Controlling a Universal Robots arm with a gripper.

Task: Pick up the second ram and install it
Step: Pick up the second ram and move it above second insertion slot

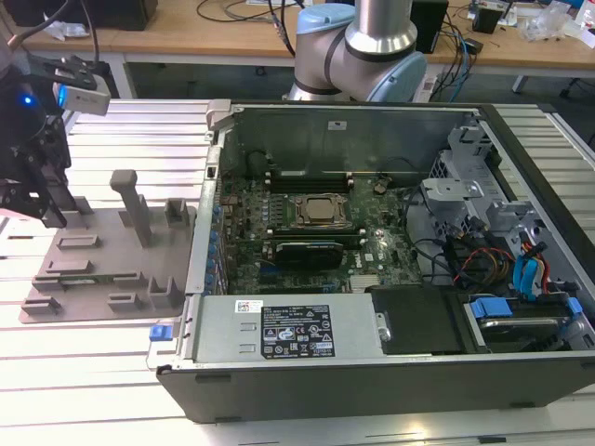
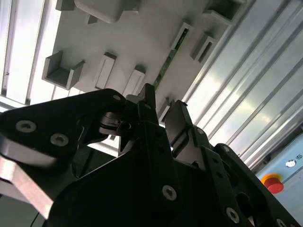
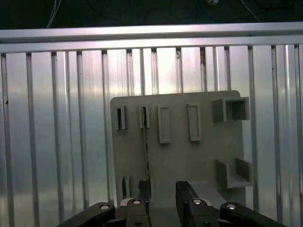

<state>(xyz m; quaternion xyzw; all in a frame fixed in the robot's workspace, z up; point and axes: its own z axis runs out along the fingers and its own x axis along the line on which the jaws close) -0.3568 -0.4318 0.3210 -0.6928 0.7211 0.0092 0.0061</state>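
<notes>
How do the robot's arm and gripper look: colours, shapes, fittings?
The arm is a silver metal tube with rounded grey joints and light blue caps. The gripper is black, built of flat angular links with silver screw heads, and ends in two narrow black fingers. In the exterior view a small blue light glows on its body, and a pale grey box is mounted beside it.

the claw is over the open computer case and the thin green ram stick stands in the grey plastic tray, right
No: the exterior view shows the black claw over the grey plastic holder tray, beside the open black computer case. The thin green ram stick does stand in that tray.
</notes>
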